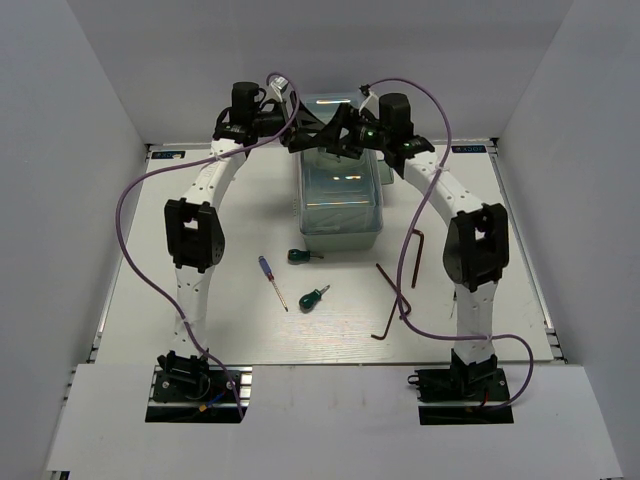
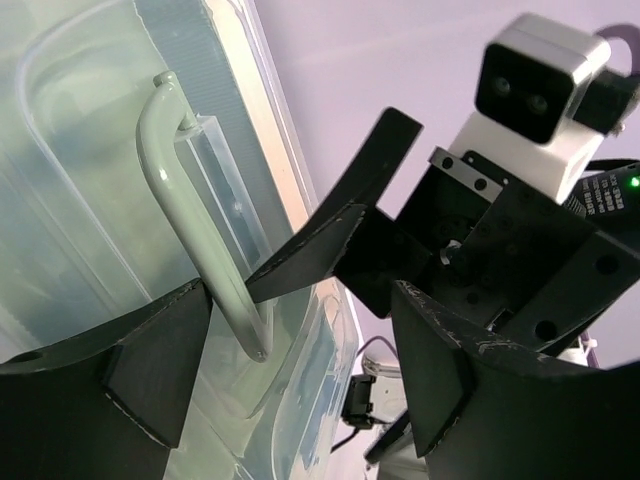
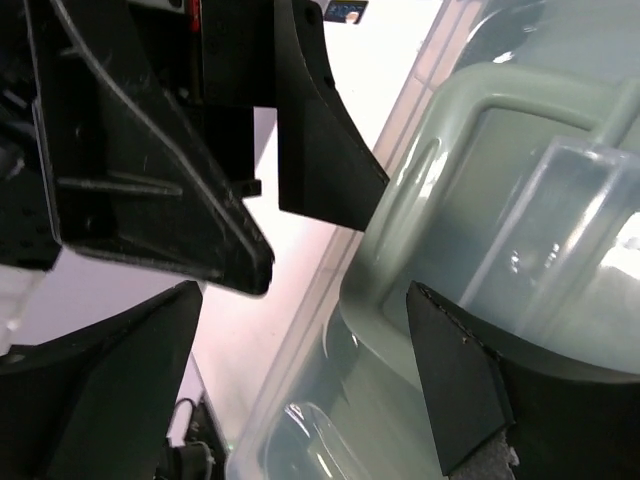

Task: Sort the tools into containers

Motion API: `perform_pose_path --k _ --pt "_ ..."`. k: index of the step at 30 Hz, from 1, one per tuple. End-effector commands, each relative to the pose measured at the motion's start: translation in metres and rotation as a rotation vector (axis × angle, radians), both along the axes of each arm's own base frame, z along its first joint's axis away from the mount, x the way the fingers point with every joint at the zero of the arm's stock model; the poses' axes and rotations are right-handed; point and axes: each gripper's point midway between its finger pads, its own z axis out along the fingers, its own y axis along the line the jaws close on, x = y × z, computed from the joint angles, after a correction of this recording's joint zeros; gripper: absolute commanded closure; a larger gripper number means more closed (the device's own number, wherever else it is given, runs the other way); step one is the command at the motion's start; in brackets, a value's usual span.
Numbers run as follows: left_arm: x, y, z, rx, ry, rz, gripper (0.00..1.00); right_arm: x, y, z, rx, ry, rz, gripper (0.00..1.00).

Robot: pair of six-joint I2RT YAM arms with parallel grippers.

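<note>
Tools: all lie loose on the surface [image 1: 150, 300], none in the toolbox [image 1: 340, 205].
Blue screwdriver [image 1: 270, 280]: near the left front corner of the toolbox, handle away from the arm bases, tip toward them.
Far green screwdriver [image 1: 300, 256]: just in front of the toolbox, beside the blue one's handle.
Near green screwdriver [image 1: 314, 297]: closer to the bases, tilted, apart from the other two.
Left hex key [image 1: 392, 295]: right of the green screwdrivers, its bend pointing right.
Right hex key [image 1: 416, 258]: by the right arm, near the toolbox's right front corner, partly crossed by a purple cable [image 1: 425, 215].
Toolbox: at the middle far side of the surface, long side running away from the bases; translucent lid [image 2: 70, 200] shut.
Handle [image 2: 185, 200]: pale green bar on top of the lid.
Left hand [image 2: 300, 300]: above the far end of the lid, fingers [image 2: 150, 370] spread wide, gripping nothing; the handle's lower end sits between them in the left wrist view.
Right hand [image 3: 300, 290]: facing the left hand over the lid, fingers [image 3: 470, 390] apart and empty; in the left wrist view one finger tip is at the handle, but I cannot tell whether it touches.
Both hands: close together, nearly meeting above the toolbox.
</note>
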Motion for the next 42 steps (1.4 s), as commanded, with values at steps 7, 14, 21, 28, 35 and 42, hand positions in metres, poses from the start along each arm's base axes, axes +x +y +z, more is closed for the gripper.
perform_pose_path --k 7,14,21,28,35,42 --pt "0.003 -0.001 -0.049 0.095 0.144 0.063 0.21 -0.029 -0.082 0.014 -0.221 -0.189 -0.06 0.15" --pt "0.017 0.004 -0.07 0.225 0.132 0.191 0.28 -0.058 -0.183 -0.006 -0.443 -0.222 -0.253 0.16" --pt "0.014 0.0 -0.103 0.371 0.137 0.248 0.44 -0.046 -0.243 -0.048 -0.532 -0.116 -0.408 0.19" --pt "0.004 -0.008 -0.123 0.46 0.109 0.231 0.79 -0.007 -0.254 -0.069 -0.428 -0.023 -0.429 0.22" --pt "-0.002 -0.004 -0.118 0.504 0.06 0.229 1.0 0.048 -0.221 -0.081 -0.273 0.036 -0.312 0.25" --pt "-0.005 -0.006 -0.113 0.488 0.055 0.215 1.0 0.079 -0.202 -0.094 -0.246 0.02 -0.274 0.21"
